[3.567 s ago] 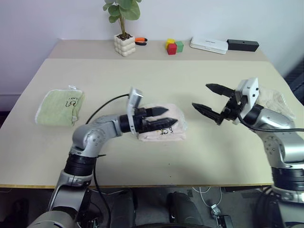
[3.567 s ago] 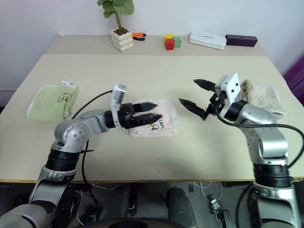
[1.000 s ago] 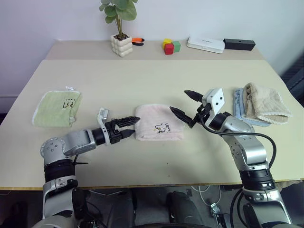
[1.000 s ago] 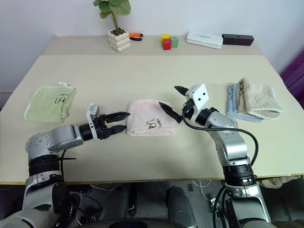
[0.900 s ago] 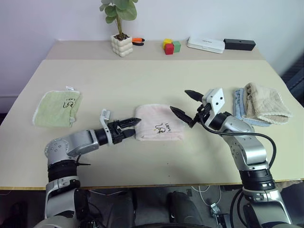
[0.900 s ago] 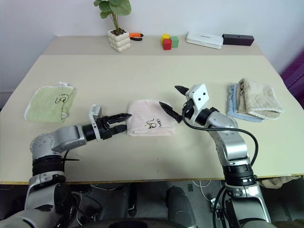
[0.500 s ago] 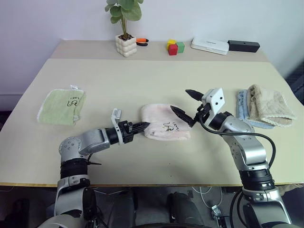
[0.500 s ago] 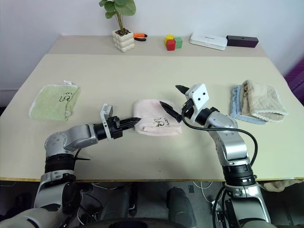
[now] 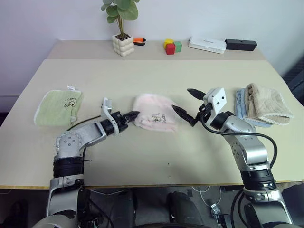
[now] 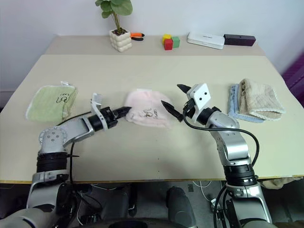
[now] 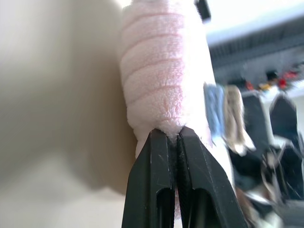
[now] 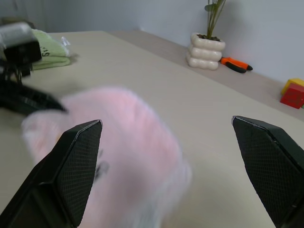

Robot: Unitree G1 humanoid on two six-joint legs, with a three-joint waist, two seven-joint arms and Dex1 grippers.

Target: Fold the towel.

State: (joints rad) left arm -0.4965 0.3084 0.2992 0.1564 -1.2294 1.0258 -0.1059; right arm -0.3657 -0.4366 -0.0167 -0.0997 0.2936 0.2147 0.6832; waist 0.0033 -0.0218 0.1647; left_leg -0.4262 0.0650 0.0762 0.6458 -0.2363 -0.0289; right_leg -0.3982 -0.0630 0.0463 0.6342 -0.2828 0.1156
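Towel is the pink fluffy one, and it sits in the middle of the table; the left gripper has pinched its near-left edge, with both black fingers pressed tight together on the cloth; that end of the towel looks puffed up off the table, so the pinch seems meant to lift the folded towel and carry it whole to the left; the wrist picture is blurry, so how much cloth sits between the fingers is hard to say; the right gripper hangs just beside the towel's other end with its fingers spread wide and nothing in them, likely waiting; farther out, a green cloth lies flat on the left, well apart; beige and blue cloths lie stacked on the right; at the back stand a plant, small blocks and a white box, out of the way of the folding.
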